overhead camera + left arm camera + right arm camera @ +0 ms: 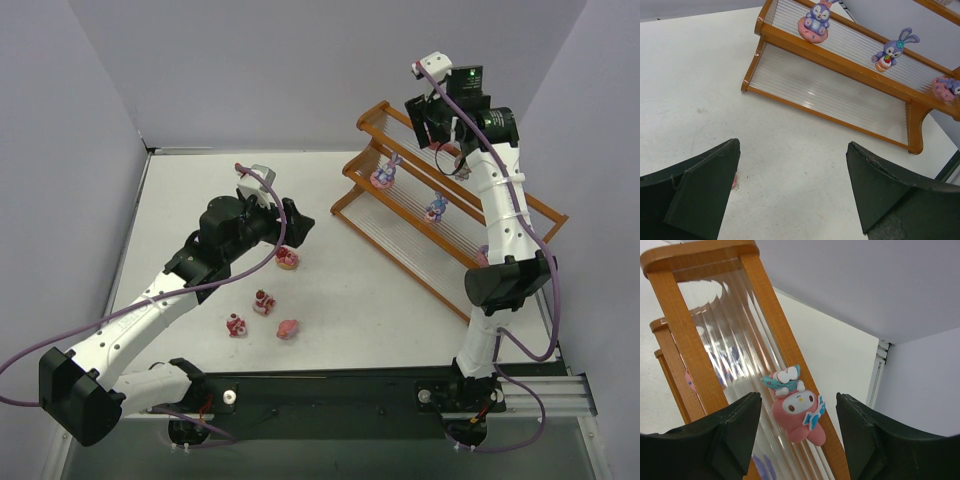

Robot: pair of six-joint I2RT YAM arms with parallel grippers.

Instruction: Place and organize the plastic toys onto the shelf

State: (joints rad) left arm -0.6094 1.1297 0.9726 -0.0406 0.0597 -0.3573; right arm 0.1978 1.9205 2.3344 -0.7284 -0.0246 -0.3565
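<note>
Top external: white table (400, 310), wooden shelf (840, 62) at R rear. L gripper (297, 232) open, empty, just by a loose toy (288, 259); three other toys (264, 302) lie near it. R gripper (799, 399) open, fingers either side of pink toy (795, 415) on top tier. Three bunnies (813, 20) on mid tier.

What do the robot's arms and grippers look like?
Both the left arm and right arm have white tubular links with black joint housings. A purple cable runs loosely along each. The fingers are dark, wedge-shaped. A green light glows on the right wrist's black module.
</note>
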